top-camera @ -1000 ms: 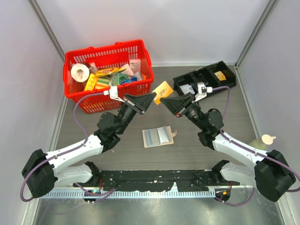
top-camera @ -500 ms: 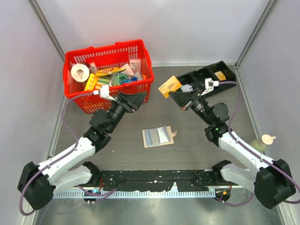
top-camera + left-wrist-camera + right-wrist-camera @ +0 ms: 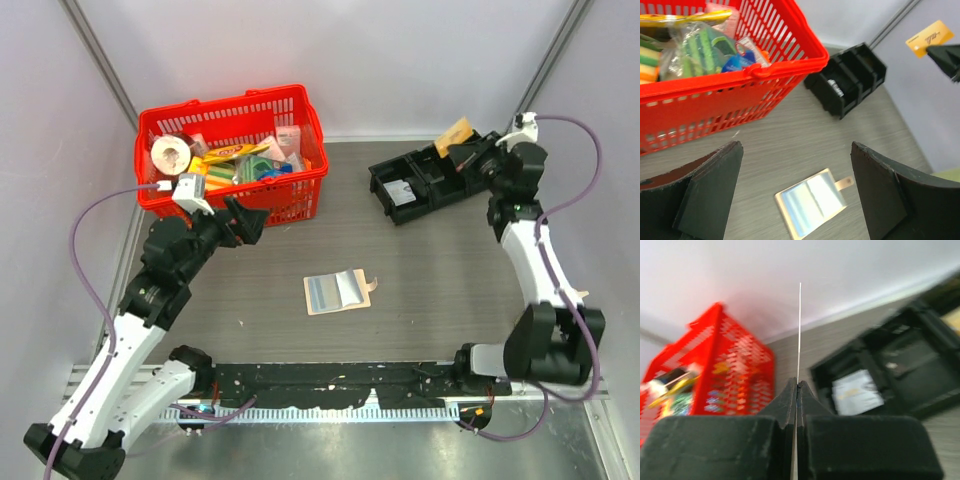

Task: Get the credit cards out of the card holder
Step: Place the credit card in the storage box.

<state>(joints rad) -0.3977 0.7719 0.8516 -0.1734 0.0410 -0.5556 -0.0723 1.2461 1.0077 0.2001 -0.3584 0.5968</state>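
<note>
The card holder (image 3: 338, 292) lies open on the table, pale blue-grey sleeves up and its tab to the right; it also shows low in the left wrist view (image 3: 811, 200). A yellow-orange credit card (image 3: 455, 133) is pinched in my right gripper (image 3: 464, 152), which is shut on it above the back end of the black tray (image 3: 430, 175). Seen from the right wrist, the card (image 3: 800, 330) is an edge-on thin line rising from the gripper (image 3: 797, 385). My left gripper (image 3: 247, 218) stands open and empty beside the red basket, above and left of the holder (image 3: 796, 147).
A red basket (image 3: 230, 150) full of packets stands at the back left. The black three-part tray holds a white card (image 3: 405, 190) in its near compartment. Grey walls close in the table at the back and on both sides.
The left gripper opened, let go of the card and drew back to the left. The right gripper shut on the card and carried it from the middle to the back right, over the tray.
</note>
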